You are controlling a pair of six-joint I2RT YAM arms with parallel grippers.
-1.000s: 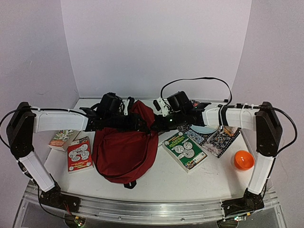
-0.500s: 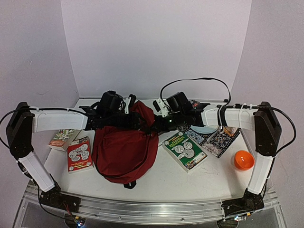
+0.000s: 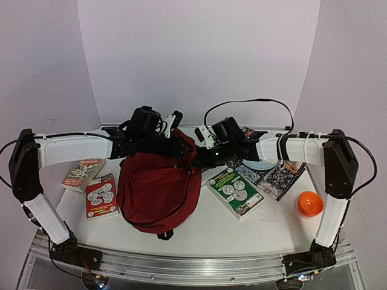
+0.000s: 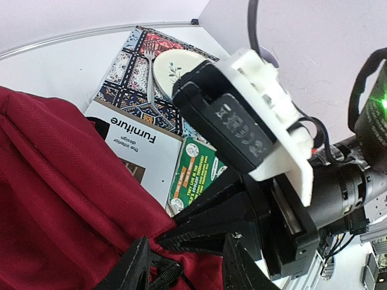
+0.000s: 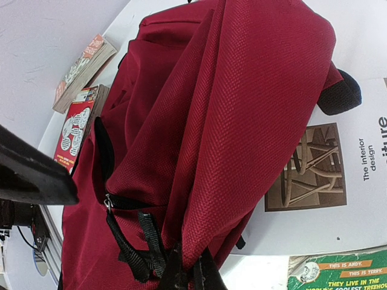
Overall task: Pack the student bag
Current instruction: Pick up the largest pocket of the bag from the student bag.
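Dark red fabric backpack [image 3: 158, 193] lies left of centre on the white table [image 3: 211, 232]; my right gripper [image 5: 187, 273] is clamped on its cloth; my left gripper [image 4: 190, 266] stands part-open astride its black trim [image 4: 162, 273]; red paperback [image 3: 101, 196] and green paperback [image 3: 236, 191] lie outside; I judge packing barely begun.

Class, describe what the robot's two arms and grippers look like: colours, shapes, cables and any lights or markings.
Both the left arm and right arm have white shells between black joints. The left gripper and right gripper have black wedge fingers. A black cable loops above the right arm, and a green light glows at its wrist.
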